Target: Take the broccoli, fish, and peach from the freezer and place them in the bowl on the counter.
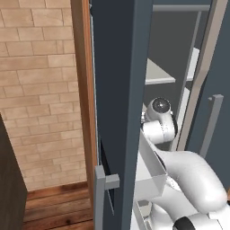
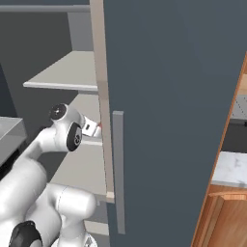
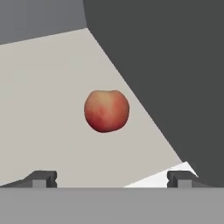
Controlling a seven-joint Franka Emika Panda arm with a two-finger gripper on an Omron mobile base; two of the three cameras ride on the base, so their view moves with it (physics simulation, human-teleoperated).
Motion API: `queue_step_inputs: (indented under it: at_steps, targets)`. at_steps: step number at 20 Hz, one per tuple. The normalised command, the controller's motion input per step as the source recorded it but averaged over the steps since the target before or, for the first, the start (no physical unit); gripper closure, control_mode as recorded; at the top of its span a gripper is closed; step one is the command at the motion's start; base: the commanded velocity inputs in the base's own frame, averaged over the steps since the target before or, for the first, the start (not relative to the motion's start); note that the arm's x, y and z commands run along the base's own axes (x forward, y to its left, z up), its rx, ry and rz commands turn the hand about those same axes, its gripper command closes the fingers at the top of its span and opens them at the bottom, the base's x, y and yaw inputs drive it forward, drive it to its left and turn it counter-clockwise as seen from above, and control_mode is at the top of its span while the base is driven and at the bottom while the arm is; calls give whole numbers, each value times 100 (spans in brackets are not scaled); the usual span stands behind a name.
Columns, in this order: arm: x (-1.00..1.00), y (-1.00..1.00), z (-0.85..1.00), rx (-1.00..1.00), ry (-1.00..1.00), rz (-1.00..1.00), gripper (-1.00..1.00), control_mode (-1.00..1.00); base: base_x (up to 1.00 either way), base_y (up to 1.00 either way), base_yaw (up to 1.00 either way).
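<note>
Reaching into the freezer, the arm carries its gripper toward the peach, which lies straight ahead of the hand and centred between the two finger tips. The jaws stand fully spread and hold nothing; the fruit is still apart from them, farther along the shelf. Being round, the peach offers no long axis, so the coming move appears to turn only on advancing along the present line until the fingers flank it.

The peach rests on a pale grey shelf, alone on the part that can be seen, with the freezer's dark inner wall rising close on its right in the hand view. That wall seems the nearer limit on finger clearance.

From the left base view the wrist sits between the slate-blue door at left and the shelves farther in; a grey door bin hangs just below the forearm. From the right base view the hand points at the middle shelf, partly behind the other door's edge, and a strip of marble counter shows at far right. A brick wall and wooden floor lie to the left.
</note>
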Motion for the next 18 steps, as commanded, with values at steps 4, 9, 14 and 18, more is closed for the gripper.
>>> queue_step_inputs:
  at_steps: [4, 9, 14, 18]
  targets:
    - [12, 0, 20, 0, 18, -4, -100, -100, 0, 0, 0]
    - [16, -1, 7, 0, 19, -1, -100, -100, 0, 0, 0]
    - [13, 0, -29, 0, -3, 0, -100, -100, 0, 0, 0]
    - [0, 0, -41, 0, -18, 0, -100, -100, 0, 0, 0]
